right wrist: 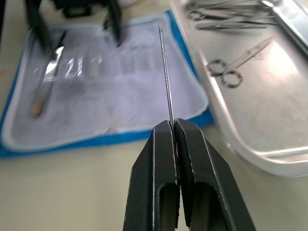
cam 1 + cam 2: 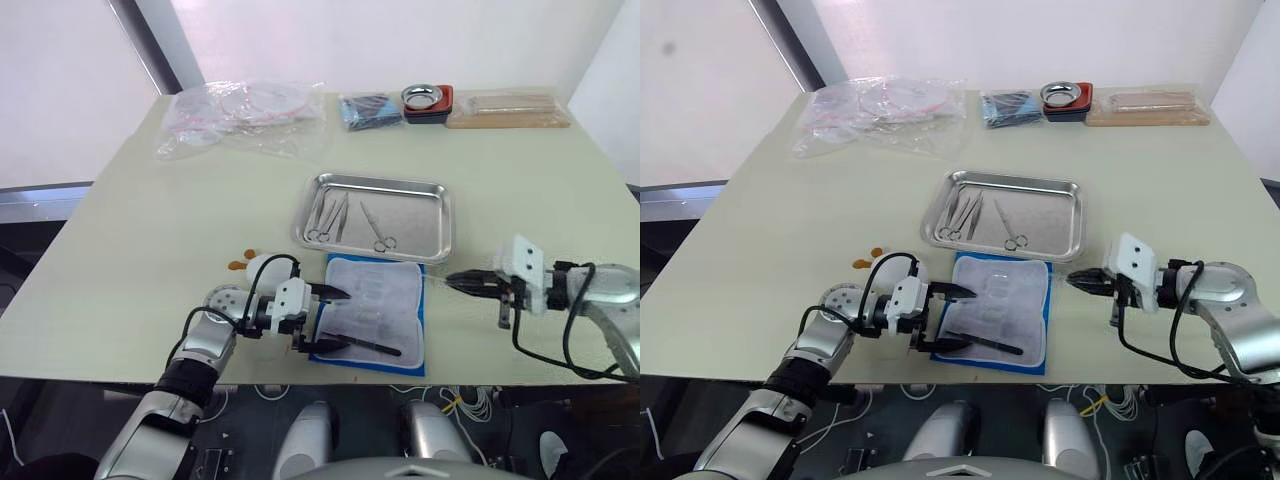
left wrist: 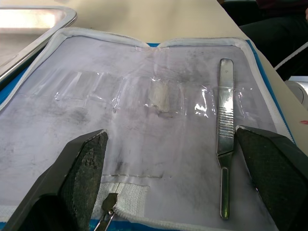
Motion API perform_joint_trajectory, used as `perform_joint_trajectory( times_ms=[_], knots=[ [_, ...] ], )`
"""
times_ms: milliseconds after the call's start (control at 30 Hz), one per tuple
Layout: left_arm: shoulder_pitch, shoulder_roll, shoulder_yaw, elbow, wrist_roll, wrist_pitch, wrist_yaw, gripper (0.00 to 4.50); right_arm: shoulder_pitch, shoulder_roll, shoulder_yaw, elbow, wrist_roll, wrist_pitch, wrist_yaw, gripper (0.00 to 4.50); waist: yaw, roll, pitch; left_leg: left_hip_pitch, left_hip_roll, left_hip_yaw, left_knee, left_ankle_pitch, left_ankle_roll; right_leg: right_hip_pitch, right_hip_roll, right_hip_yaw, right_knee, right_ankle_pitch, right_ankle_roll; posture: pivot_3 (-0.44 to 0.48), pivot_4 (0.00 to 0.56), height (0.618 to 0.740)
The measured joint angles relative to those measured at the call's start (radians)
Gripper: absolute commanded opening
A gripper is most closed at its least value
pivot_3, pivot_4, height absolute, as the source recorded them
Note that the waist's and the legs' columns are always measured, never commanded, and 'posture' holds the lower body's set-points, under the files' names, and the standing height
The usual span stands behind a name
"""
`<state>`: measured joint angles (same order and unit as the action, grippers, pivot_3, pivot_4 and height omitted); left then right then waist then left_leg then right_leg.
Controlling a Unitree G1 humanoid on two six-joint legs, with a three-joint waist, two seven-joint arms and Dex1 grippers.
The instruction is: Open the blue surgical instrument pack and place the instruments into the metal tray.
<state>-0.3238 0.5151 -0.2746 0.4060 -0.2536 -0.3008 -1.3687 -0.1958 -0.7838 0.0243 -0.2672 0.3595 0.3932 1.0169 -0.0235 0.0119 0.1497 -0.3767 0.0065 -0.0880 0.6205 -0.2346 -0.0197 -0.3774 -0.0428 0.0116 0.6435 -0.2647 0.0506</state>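
The left gripper hangs with its two black fingers spread wide over the near left edge of the blue surgical instrument pack, which lies unfolded on the table with its whitish pocketed face up, just in front of the metal tray; in the left wrist view a flat silver scalpel handle lies on the pack's lining just inside the right-hand finger, its long axis running roughly along the fingers rather than across them; so the gap does not yet bracket it squarely, and a grasp would, I judge, need the gripper shifted toward it. This arm is clearly the nearer one to that handle. In the tray, behind the pack, three ring-handled instruments already lie: two close together at the left and one pair of scissors toward the middle.

To the right of the pack, the right gripper is clamped on the end of a thin needle-like probe; the probe points back toward the pack, its tip over the pack's right border, and the tray lies just beyond and to the gripper's left, so a short carry forward should bring the probe over the tray.
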Motion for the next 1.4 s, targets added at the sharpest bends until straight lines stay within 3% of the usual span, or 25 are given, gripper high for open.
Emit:
perform_joint_trajectory(
  times_ms=[333, 800, 1333, 1400],
  knots=[
    [0.001, -0.002, 0.001, 0.000, 0.000, -0.001, 0.003, 4.50, -0.136, 0.192, 0.039, 0.010, 0.000, 0.247, -0.230, 0.05, 0.005, 0.004, -0.002, 0.000, 0.000, 0.000, 0.000, 0.000, 0.000, -0.001, 0.001, 0.001, 0.000, 0.000, 0.000, 0.000, 0.150, 0.740],
    [-0.001, -0.003, 0.002, 0.008, 0.000, -0.003, 0.008, 4.50, -0.376, 0.465, 0.087, 0.278, -0.121, 0.395, -0.555, 0.05, 0.002, 0.007, -0.005, 0.002, 0.000, 0.000, 0.000, 0.001, 0.001, -0.001, 0.003, 0.004, 0.004, 0.001, -0.002, 0.000, 0.150, 0.740],
    [0.006, 0.000, 0.012, 0.007, 0.000, -0.003, 0.009, 4.50, -0.442, 0.572, 0.091, 0.442, -0.197, 0.424, -0.674, 0.05, -0.010, 0.008, -0.005, 0.002, 0.000, 0.000, 0.000, 0.001, 0.002, -0.001, 0.003, 0.005, 0.006, 0.001, -0.002, 0.000, 0.150, 0.740],
    [0.006, 0.000, 0.013, 0.007, 0.000, -0.003, 0.009, 4.50, -0.442, 0.571, 0.093, 0.442, -0.199, 0.422, -0.669, 0.61, -0.011, 0.008, -0.005, 0.002, 0.000, 0.000, 0.000, 0.001, 0.003, -0.001, 0.003, 0.005, 0.006, 0.001, -0.002, 0.000, 0.150, 0.740]
  ],
)
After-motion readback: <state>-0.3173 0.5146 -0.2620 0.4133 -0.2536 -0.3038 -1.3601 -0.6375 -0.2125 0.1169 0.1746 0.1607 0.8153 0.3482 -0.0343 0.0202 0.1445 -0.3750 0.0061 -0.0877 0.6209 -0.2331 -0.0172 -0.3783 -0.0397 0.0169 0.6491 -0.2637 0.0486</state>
